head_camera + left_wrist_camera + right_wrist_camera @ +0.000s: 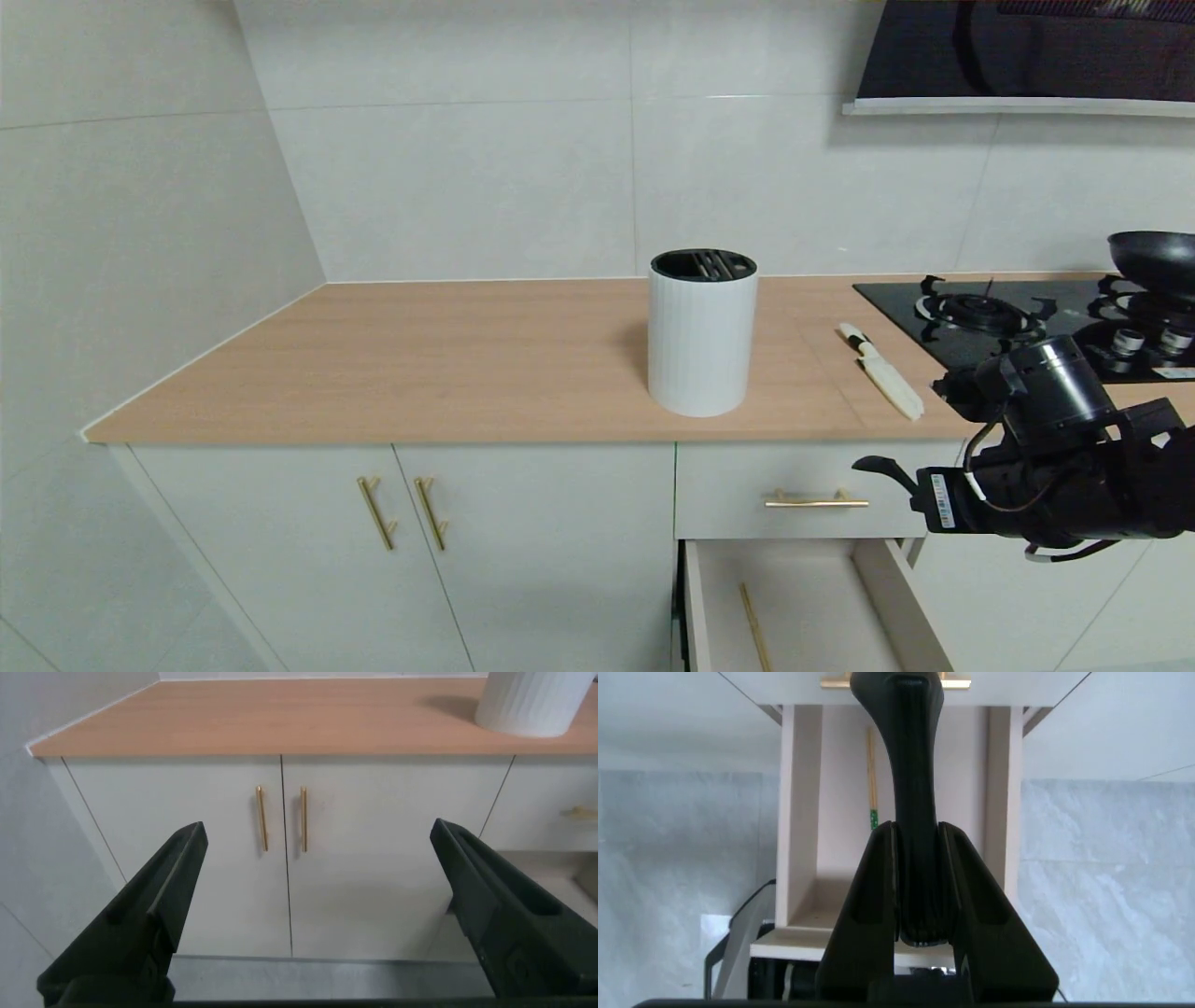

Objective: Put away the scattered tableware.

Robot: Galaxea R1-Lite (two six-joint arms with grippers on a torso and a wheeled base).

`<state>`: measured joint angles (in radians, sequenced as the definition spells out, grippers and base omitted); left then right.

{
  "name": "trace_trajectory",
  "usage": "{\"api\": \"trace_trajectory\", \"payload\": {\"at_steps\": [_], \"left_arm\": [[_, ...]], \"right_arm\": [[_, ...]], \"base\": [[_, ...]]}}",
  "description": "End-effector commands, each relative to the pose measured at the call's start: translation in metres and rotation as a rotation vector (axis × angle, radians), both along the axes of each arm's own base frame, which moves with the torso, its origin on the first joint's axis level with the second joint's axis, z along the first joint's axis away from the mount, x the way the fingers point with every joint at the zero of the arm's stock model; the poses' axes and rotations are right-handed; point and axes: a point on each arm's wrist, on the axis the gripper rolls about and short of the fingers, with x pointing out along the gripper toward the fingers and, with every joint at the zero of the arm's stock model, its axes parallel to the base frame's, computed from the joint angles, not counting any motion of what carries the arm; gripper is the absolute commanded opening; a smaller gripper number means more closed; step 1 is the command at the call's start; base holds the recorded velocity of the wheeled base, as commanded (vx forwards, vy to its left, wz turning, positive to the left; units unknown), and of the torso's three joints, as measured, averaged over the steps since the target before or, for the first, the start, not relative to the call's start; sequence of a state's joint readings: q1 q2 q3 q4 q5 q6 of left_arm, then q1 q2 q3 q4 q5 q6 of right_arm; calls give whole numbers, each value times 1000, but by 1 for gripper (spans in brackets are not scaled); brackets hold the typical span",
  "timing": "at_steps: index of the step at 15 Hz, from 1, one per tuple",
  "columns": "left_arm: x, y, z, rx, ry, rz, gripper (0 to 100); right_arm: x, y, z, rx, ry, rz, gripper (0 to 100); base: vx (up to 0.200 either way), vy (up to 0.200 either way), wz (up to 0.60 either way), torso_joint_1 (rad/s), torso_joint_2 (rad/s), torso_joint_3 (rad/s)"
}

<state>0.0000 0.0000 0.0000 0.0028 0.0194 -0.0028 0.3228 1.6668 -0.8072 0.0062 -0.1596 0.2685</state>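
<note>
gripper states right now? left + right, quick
Left gripper: open, nothing between its fingers.
Right gripper: closed, holding a black utensil by its handle.

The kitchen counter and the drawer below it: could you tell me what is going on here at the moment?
The right gripper has its jaws shut on a black utensil, held over the open drawer below the counter. A single chopstick lies in the drawer. A white knife lies on the counter, apart from the white holder, not yet put away. The left gripper hangs with jaws open in front of the cabinet doors, holding nothing.
</note>
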Motion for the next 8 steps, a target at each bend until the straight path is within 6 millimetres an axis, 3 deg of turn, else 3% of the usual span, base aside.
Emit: {"api": "trace_trajectory", "payload": {"at_steps": [1, 8], "left_arm": [[0, 0, 0, 0, 0, 1, 100], [0, 0, 0, 0, 0, 1, 100]], "right_arm": [[1, 0, -2, -6, 7, -2, 0], [1, 1, -4, -8, 13, -2, 0]], "base": [[0, 0, 0, -207, 505, 281], [0, 0, 0, -206, 497, 283]]}}
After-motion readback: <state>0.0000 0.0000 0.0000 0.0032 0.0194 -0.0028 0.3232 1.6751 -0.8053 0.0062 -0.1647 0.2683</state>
